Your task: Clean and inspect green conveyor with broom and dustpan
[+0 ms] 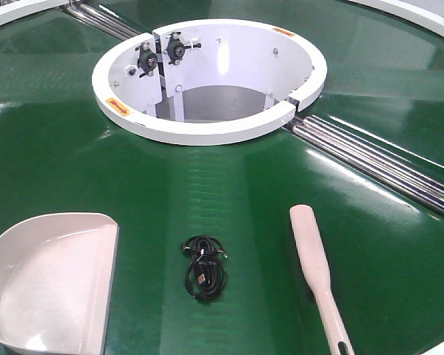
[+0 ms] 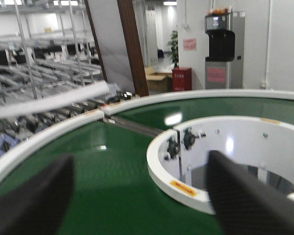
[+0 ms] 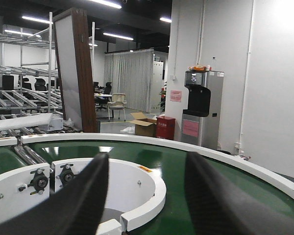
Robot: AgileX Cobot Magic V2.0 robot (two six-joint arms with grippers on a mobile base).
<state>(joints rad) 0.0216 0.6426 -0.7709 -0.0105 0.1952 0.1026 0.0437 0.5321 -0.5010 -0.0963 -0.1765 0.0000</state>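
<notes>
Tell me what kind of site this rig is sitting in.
Most likely a warehouse or factory test floor. A large ring-shaped green conveyor with roller strips fills the foreground, metal storage racks stand behind it, and a cardboard box sits on the open floor.

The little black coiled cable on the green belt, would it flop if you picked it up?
Probably floppy: the small black coiled cable lies in loose thin loops that would likely sag. It looks light. Pushed across the glossy dark green conveyor belt, it should slide, not roll, lying flat.
</notes>
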